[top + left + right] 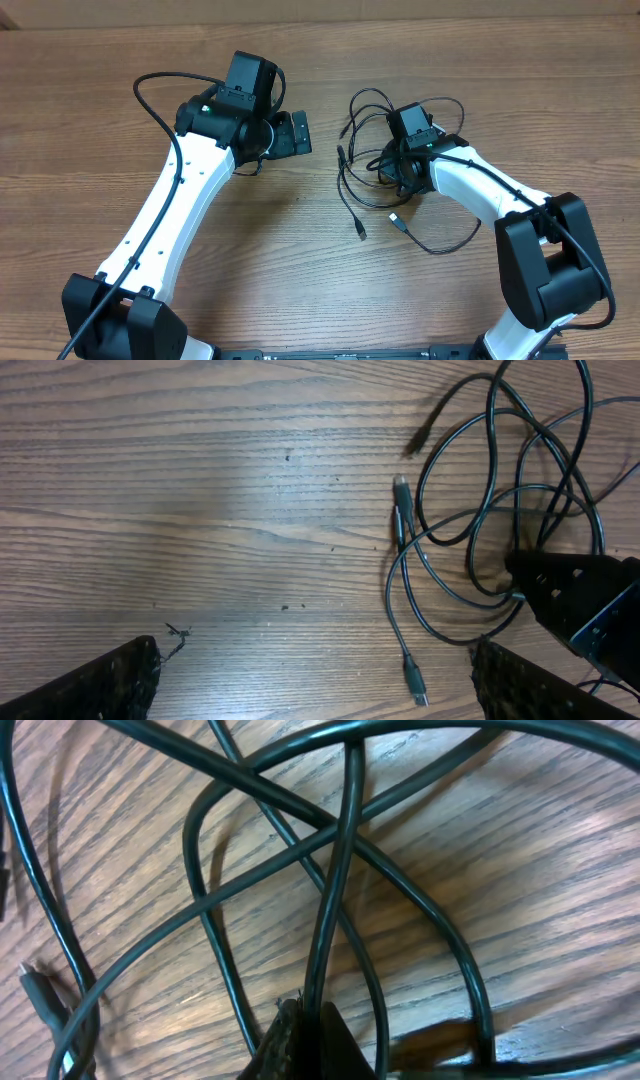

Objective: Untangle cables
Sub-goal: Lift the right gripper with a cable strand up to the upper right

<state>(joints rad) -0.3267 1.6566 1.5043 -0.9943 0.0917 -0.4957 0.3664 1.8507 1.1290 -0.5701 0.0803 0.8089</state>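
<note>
Right side of the table (300,250), and that is where the action sits. The cables (343,172) lie in a loose black tangle on the wood. Loops fan out toward the far edge and two plug ends trail toward the near edge.

The right gripper (305,1038) is down in the thick of that tangle. From its own wrist camera the two fingers are pressed together at the bottom of the view, pinching a single strand. That strand rises straight up from between the fingertips and passes under the big arc at the top. Other strands cross it just above the pinch, one slanting down from upper left, another sweeping round on the right. A small plug lies flat on the wood at lower left, clear of the fingers.

Over to the left gripper (315,655), and its fingers stand wide apart with nothing between them but bare wood grain. The cables (401,510) sit off to its right side, not touching either finger. One straight plug end runs down the middle of its view and another plug lies near the right finger. Overhead, this gripper hangs well apart from the tangle, pointing toward it.
</note>
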